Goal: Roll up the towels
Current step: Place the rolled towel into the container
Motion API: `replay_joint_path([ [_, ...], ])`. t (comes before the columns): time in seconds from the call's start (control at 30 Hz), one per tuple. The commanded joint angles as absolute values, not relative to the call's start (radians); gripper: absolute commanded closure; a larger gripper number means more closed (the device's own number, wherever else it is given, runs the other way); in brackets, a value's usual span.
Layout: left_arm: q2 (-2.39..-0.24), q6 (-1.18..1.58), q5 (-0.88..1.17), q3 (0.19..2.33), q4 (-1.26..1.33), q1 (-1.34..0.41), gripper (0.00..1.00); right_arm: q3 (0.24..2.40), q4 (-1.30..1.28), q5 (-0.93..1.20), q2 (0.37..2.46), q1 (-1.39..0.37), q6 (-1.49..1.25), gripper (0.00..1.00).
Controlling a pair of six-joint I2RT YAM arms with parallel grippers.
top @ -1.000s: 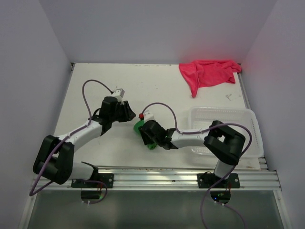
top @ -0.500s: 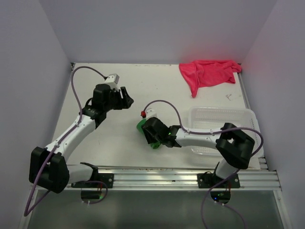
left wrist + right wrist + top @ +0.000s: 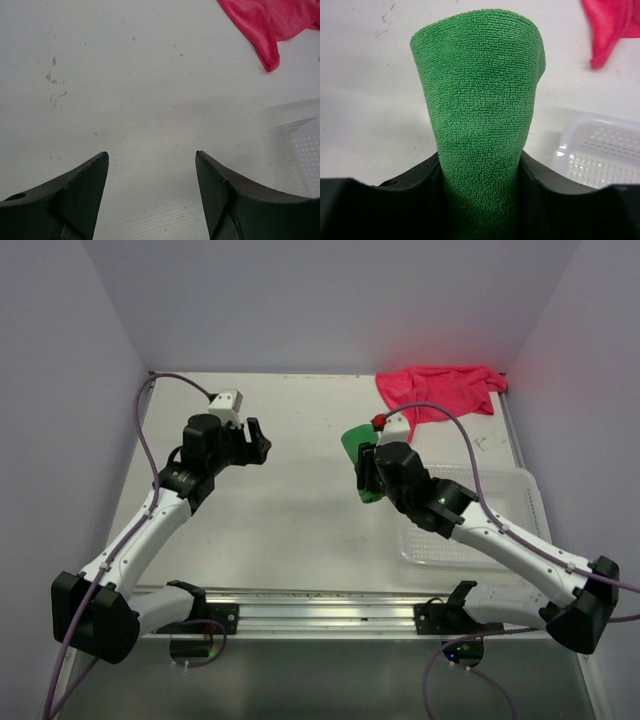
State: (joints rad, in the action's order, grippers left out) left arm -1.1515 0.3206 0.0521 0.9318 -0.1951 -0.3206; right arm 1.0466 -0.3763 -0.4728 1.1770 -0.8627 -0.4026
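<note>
While the R fingers (image 3: 415, 182) clamp round the rolled green towel (image 3: 477, 90), I see the roll sticking out past them, above the worktop (image 3: 300, 530) and just left of the clear mesh basket (image 3: 505, 485). L fingers (image 3: 75, 195) stand apart w/ nothing betw. them, over bare worktop. Pink-red towel (image 3: 440, 390) lies crumpled, unrolled, at the far right corner, well apart from the L arm.

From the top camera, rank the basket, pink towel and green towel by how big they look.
1. basket: largest, even though it is partly covered.
2. pink towel: spread loosely, somewhat smaller.
3. green towel: clearly smallest. It is bunched up and partly hidden, so its full size can't be judged.
</note>
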Motion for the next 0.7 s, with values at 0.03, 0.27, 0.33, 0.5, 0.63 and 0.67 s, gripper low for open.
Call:
replay_joint_path([
  [0.03,-1.138,0.285,0.060,0.873,-0.147,-0.313,0.25,1.000,-0.524,-0.595,1.013,-0.798,-0.391,0.90],
  [0.27,-1.101,0.281,0.074,0.825,-0.126,-0.313,0.23,0.821,-0.597,-0.618,0.845,-0.697,-0.448,0.89],
  [0.33,-1.092,0.279,0.077,0.822,-0.124,-0.314,0.23,0.758,-0.585,-0.595,0.830,-0.680,-0.465,0.89],
  [0.5,-1.077,0.278,0.083,0.818,-0.123,-0.316,0.23,0.661,-0.513,-0.552,0.839,-0.655,-0.495,0.89],
  [0.63,-1.072,0.276,0.090,0.816,-0.126,-0.324,0.22,0.595,-0.453,-0.508,0.871,-0.621,-0.514,0.88],
  [0.67,-1.074,0.276,0.089,0.816,-0.126,-0.325,0.22,0.585,-0.427,-0.496,0.882,-0.612,-0.518,0.88],
])
